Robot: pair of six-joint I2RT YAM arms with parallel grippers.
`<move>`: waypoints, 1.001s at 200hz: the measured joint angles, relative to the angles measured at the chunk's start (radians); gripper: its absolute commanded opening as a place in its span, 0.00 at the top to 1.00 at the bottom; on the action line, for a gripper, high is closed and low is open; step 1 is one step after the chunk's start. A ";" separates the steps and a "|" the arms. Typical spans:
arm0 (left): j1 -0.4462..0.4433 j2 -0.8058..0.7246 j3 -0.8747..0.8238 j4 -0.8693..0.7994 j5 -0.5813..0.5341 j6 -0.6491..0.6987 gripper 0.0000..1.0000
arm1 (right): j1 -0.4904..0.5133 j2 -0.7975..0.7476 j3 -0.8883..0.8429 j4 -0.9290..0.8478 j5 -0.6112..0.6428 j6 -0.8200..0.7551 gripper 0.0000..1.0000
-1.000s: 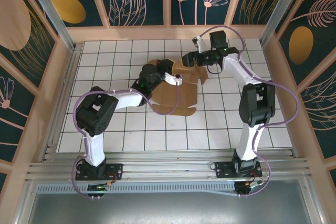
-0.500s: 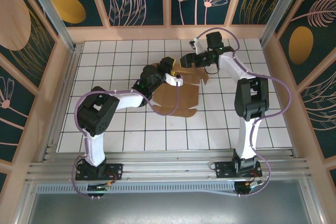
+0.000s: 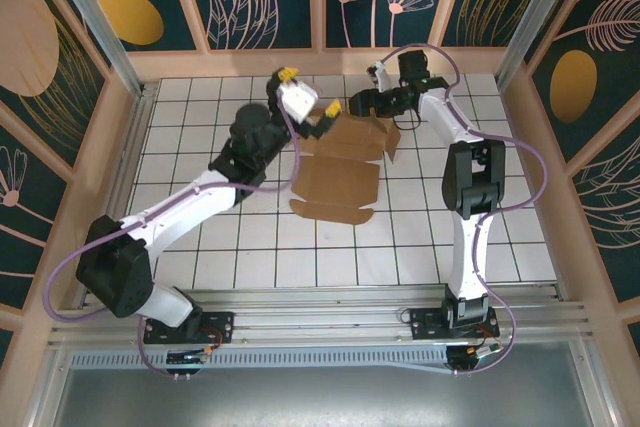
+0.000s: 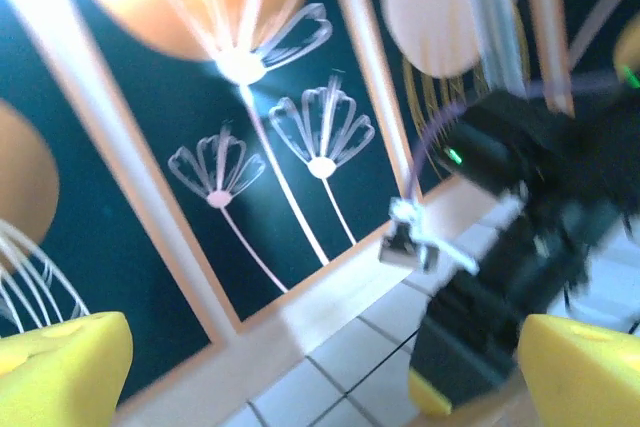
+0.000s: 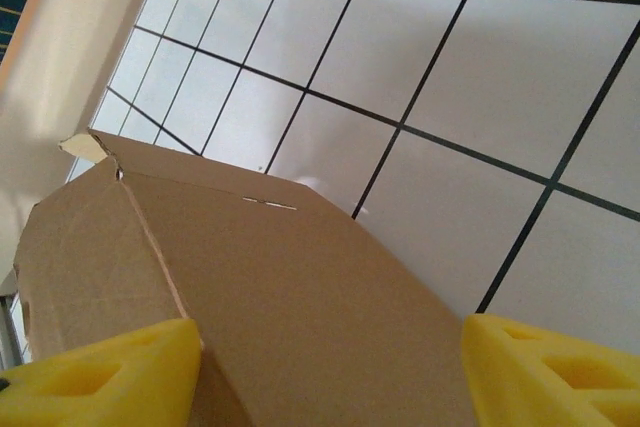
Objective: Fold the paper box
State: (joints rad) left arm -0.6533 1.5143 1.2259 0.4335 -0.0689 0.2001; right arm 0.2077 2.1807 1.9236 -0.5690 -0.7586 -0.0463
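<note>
- Left gripper (image 4: 320,372): yellow pads (image 4: 60,372) spread wide with nothing between them. It hangs above the table (image 3: 200,147) and faces the painted back wall (image 4: 150,147), just beside the box's far-left corner.
- Right gripper (image 5: 325,372): its pads (image 5: 100,372) stand apart with a tilted-up box flap (image 5: 250,287) between them. I cannot tell whether they touch the flap.
- Box (image 3: 340,172): brown cardboard, unfolded. Its near panels lie flat on the white tiles around mid-table, and its far flaps are lifted at the right gripper.
</note>
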 measured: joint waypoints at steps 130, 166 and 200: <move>0.171 0.524 0.569 -0.782 0.194 -0.839 0.31 | -0.004 -0.016 -0.106 0.072 -0.025 0.045 0.30; 0.170 0.562 0.607 -0.812 0.192 -0.877 0.32 | -0.004 -0.018 -0.134 0.102 -0.024 0.046 0.30; 0.168 0.529 0.572 -0.805 0.161 -0.885 0.17 | -0.006 -0.018 -0.134 0.124 -0.012 0.053 0.29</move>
State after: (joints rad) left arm -0.4854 2.0434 1.7977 -0.3710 0.0921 -0.6846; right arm 0.2016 2.1628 1.7901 -0.4450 -0.7704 0.0071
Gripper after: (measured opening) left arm 0.784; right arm 0.707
